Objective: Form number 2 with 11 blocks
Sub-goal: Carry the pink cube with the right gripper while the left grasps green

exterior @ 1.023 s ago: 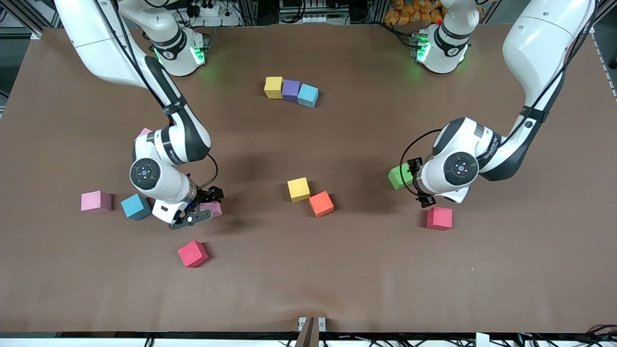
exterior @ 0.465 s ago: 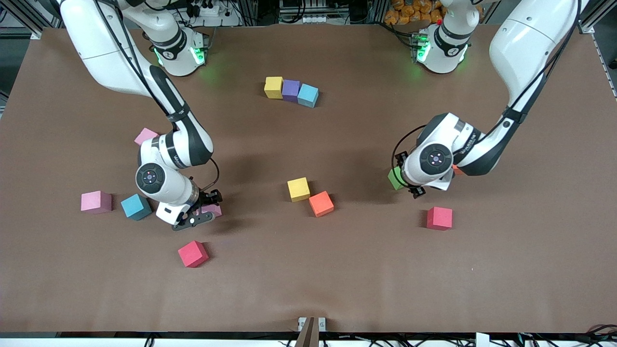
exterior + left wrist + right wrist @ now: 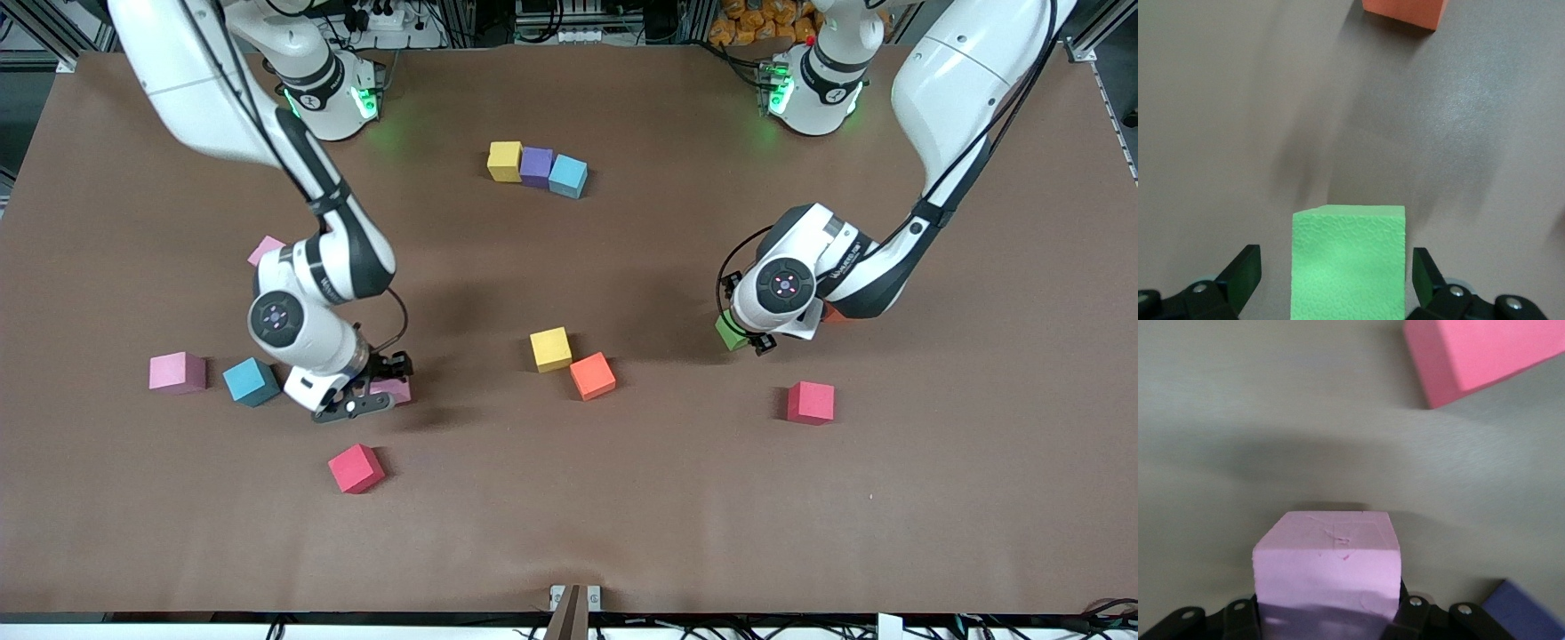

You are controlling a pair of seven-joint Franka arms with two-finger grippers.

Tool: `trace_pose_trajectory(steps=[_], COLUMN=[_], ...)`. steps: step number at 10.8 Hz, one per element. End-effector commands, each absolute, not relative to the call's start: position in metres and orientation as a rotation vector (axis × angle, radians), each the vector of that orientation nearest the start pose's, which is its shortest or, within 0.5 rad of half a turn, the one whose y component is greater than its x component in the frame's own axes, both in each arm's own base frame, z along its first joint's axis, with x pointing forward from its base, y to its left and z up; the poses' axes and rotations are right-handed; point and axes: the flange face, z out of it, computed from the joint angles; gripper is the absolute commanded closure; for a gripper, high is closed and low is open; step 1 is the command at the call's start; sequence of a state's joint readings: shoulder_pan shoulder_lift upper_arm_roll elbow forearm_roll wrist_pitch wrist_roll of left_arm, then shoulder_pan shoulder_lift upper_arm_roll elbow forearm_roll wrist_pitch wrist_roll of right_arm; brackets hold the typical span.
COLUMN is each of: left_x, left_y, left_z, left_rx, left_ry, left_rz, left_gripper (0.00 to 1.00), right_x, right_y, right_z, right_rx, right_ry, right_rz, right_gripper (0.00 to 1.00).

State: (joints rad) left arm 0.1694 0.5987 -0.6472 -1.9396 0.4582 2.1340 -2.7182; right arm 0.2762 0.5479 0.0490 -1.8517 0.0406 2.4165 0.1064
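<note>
Three matte foam cubes, yellow (image 3: 504, 161), purple (image 3: 536, 166) and light blue (image 3: 568, 176), sit touching in a row between the two bases. Right gripper (image 3: 378, 388) low at the table toward the right arm's end, pinching a pale pink foam cube (image 3: 1327, 567) between its fingers. Left gripper (image 3: 1333, 283) spread wide, fingers either side of a green foam cube (image 3: 1349, 260), gaps visible. Loose on the table (image 3: 569, 498): yellow cube (image 3: 550, 348) touching an orange one (image 3: 592, 375), two red cubes (image 3: 356, 468) (image 3: 810, 402).

Brown bench (image 3: 622, 516), yellow block (image 3: 504, 161), purple block (image 3: 536, 166) and light blue block (image 3: 568, 175) touching in a row, other coloured blocks scattered nearer the camera
</note>
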Motion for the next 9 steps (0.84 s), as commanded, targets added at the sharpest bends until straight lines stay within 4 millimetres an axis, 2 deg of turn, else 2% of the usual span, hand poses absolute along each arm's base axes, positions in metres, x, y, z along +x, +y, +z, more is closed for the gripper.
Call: trace_pose_trajectory(steps=[1,3,5,7,8,9], left_x=[0.533,0.535,0.537,0.537,0.539,0.540], left_y=[-0.247,-0.241,-0.241,-0.242,-0.241,-0.240], left_z=[0.191,0.182,0.183,0.184,0.185,0.185], left_rx=[1.811,1.809,1.798,1.795,1.793,1.799], left_ry=[2.848,2.845,2.838,2.835,2.831,2.824], left_rz=[0.099,0.126,0.123,0.122,0.124,0.127], left_gripper=[0.00,0.00,0.00,0.00,0.24,0.75], right_x=[0.543,0.497,0.450,0.412,0.399,0.386], right_y=[0.269,0.308,0.339,0.382,0.395,0.408], right_z=[0.259,0.262,0.252,0.247,0.244,0.240], right_rx=[-3.089,-3.090,-3.092,-3.081,-3.082,-3.085], right_ry=[-0.139,-0.089,-0.012,0.155,0.215,0.239], right_rz=[0.001,-0.003,0.003,0.018,0.028,0.037], right_gripper=[0.74,0.74,0.74,0.74,0.74,0.74])
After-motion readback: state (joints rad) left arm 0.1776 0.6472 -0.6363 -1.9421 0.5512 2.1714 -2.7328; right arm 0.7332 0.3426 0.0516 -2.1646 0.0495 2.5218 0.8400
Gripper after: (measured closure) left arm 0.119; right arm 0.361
